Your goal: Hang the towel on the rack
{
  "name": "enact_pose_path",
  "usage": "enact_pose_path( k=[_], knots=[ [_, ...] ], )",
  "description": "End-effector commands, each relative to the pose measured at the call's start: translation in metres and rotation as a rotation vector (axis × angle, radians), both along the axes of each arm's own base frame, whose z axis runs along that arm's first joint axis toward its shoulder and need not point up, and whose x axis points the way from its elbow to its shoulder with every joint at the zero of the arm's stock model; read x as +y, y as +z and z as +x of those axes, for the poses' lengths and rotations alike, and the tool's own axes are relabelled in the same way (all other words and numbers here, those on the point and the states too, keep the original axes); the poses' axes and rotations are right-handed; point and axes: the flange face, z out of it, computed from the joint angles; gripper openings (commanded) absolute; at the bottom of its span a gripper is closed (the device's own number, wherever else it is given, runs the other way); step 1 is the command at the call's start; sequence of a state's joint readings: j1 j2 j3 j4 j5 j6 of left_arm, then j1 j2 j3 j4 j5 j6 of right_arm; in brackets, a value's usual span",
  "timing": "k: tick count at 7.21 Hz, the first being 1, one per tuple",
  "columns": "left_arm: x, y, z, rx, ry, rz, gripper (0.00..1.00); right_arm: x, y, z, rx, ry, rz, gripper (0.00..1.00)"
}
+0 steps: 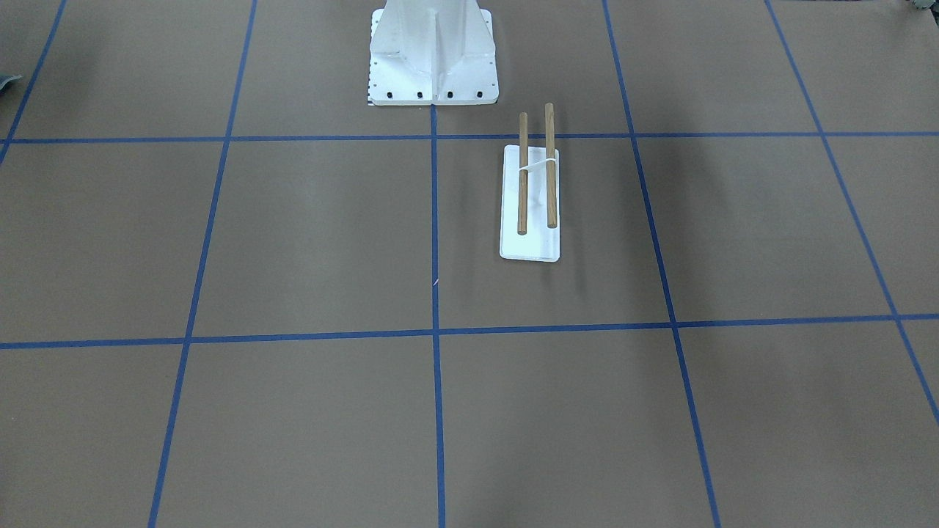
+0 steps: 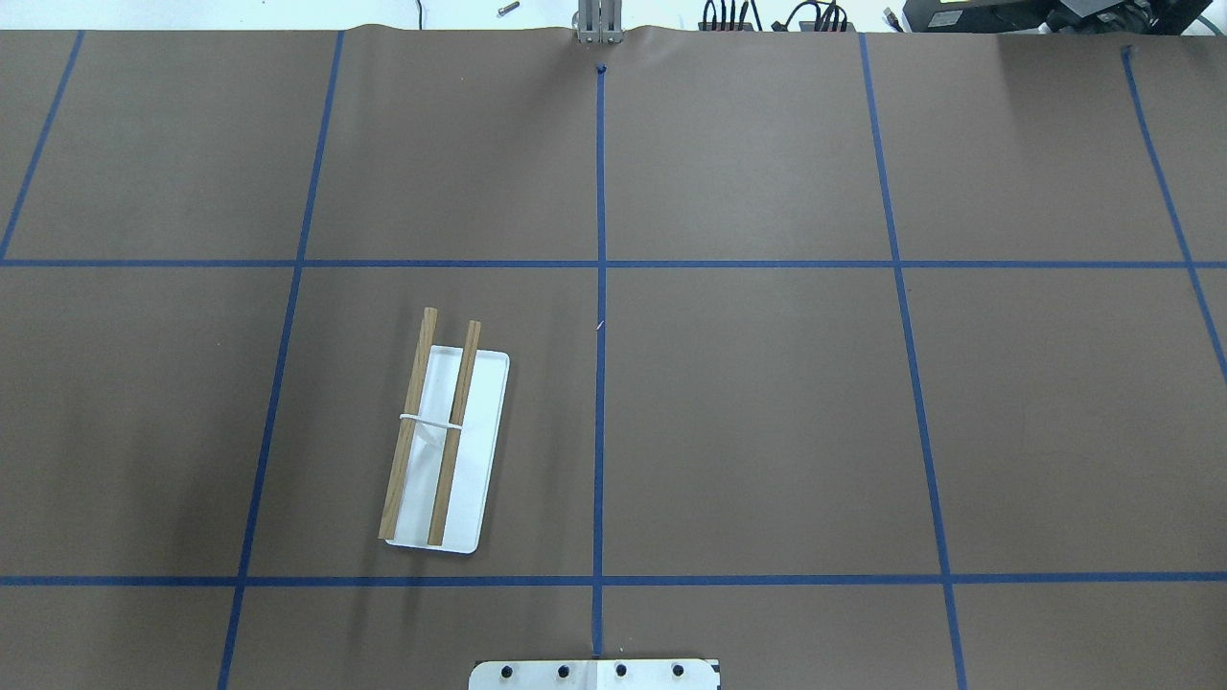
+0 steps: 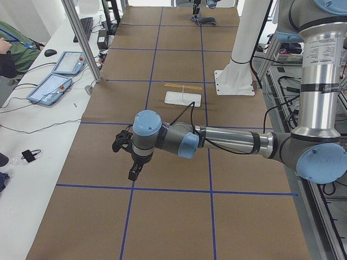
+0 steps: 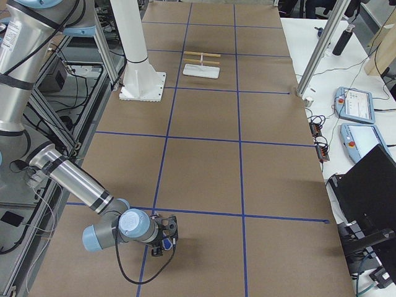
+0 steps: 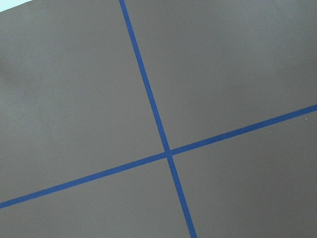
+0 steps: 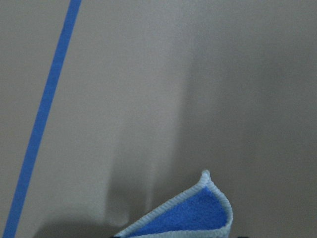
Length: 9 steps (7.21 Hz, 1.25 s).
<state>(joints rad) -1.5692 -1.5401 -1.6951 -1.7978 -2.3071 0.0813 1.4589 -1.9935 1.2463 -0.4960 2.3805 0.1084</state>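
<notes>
The towel (image 6: 195, 213) shows in the right wrist view as one raised corner, bright blue with pale stitched edging, just above the brown table cover (image 6: 148, 74). In the right side view a speck of blue sits at the right gripper (image 4: 166, 238), low over the table at the near end. No view shows the fingers there clearly, so I cannot tell whether they grasp the cloth. The left gripper (image 3: 133, 172) hangs above bare table at the opposite end, and its fingers are wide open and empty.

The rack (image 2: 446, 450) stands on the robot's left half of the table, well apart from the towel. Its two wooden rails (image 2: 407, 422) run side by side over the white base, with a white band (image 2: 431, 422) across them.

The towel looks light, soft and limp, so it should sag from any hold rather than keep its shape. The stitched hem near a corner is the firmest place to grip. A second hold along the same edge would likely spread it to fall over a rail. The rack looks light too, and a dragging cloth could shift it.
</notes>
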Motion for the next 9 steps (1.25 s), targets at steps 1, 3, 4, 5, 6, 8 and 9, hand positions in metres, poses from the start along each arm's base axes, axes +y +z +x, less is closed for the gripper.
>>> enact_pose_path(
  k=[1,3,4,5,6,8,9],
  knots=[
    [0.001,0.002,0.0,0.0,0.0,-0.003,0.99,-0.005,0.004,0.0,0.008,0.006,-0.004,0.61],
    [0.001,0.003,0.0,0.0,0.0,-0.006,0.99,-0.005,0.006,0.001,0.02,0.006,0.001,0.63],
    [0.001,0.004,0.0,0.0,0.0,-0.008,0.98,-0.005,0.007,0.001,0.027,0.006,0.001,0.63],
    [0.001,0.004,0.0,0.0,0.0,-0.008,0.99,-0.005,0.008,0.001,0.038,0.007,0.002,0.62],
    [0.001,0.004,0.0,0.0,0.0,-0.008,0.99,-0.009,0.012,0.001,0.041,0.006,-0.002,0.62],
    [0.001,0.005,0.0,0.0,0.0,-0.009,0.99,-0.019,0.019,-0.001,0.043,0.0,-0.006,0.61],
    [0.001,0.005,0.0,0.0,0.0,-0.009,0.98,-0.018,0.019,-0.001,0.042,0.004,-0.008,0.46]
  ],
)
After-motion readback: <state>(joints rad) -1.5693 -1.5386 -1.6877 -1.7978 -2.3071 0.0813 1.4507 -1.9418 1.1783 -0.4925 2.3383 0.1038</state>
